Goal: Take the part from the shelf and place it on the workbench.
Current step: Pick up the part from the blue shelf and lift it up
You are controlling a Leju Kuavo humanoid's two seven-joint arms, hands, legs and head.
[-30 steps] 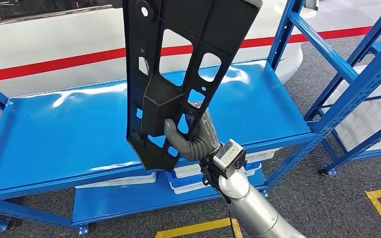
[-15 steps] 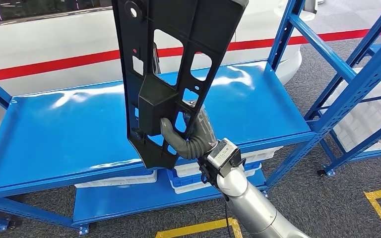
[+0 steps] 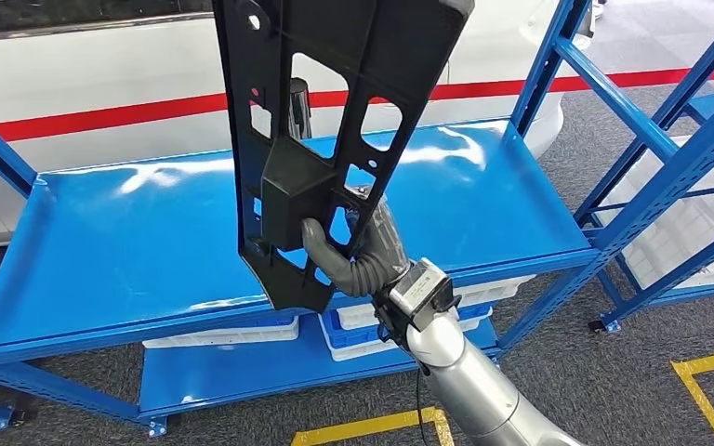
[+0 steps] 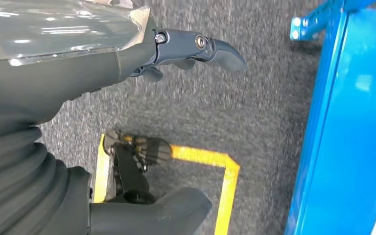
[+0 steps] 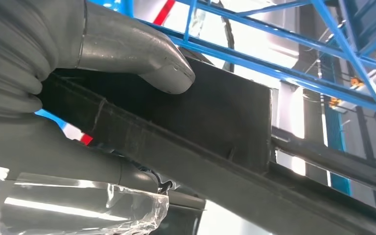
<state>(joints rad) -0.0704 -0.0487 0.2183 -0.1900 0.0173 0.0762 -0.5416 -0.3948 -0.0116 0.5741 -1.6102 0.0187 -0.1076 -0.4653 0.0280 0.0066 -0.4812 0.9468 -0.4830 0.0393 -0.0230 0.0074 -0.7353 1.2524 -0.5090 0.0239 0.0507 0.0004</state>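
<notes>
the right hand (image 3: 349, 255) keeps its fingers (image 5: 142, 54) clamped on the black part (image 3: 325, 139), held upright above the blue shelf (image 3: 149, 242). the whole scene has shifted slightly, suggesting the robot is turning away; the worktop placement remains. left hand (image 4: 127, 63) hangs with fingers spread

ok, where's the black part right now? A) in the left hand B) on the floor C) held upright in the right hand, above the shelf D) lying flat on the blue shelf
C: the right hand grips the black part near its lower end, holding it upright in front of the blue shelf.
</notes>
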